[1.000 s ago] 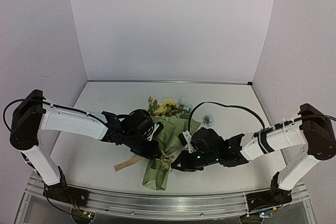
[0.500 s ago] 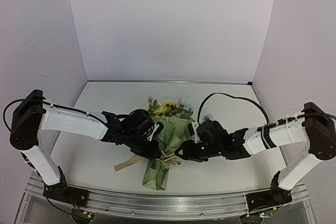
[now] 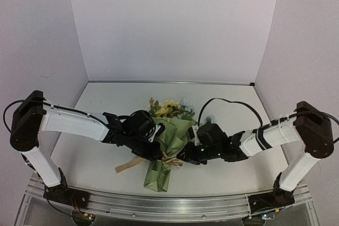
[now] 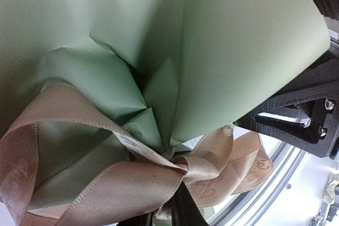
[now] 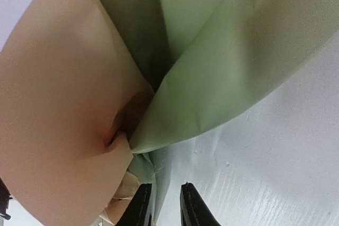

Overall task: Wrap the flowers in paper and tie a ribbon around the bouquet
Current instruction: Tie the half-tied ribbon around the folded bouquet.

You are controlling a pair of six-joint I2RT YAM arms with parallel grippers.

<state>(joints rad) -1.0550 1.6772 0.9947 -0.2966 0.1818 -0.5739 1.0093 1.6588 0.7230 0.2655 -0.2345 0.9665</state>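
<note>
The bouquet lies mid-table: flowers at the far end, olive-green paper coned around them. The tan ribbon is tied in a bow at the cone's narrow waist, and one tail trails to the left. My left gripper is shut on the ribbon at the knot. My right gripper sits just right of the bow, jaws a narrow gap apart over the table. Its fingers are beside the paper's edge and hold nothing. A blurred tan surface fills that view's left.
The white table ends in a metal rail at the near edge. White walls close in the back and both sides. The right arm's black cable arcs above the table. A pale loose bloom lies beside the right arm.
My right gripper let go at the bow's lower right, opened wide, then narrowed while shifting up towards the cone's side. The left gripper and bouquet have stayed put.
</note>
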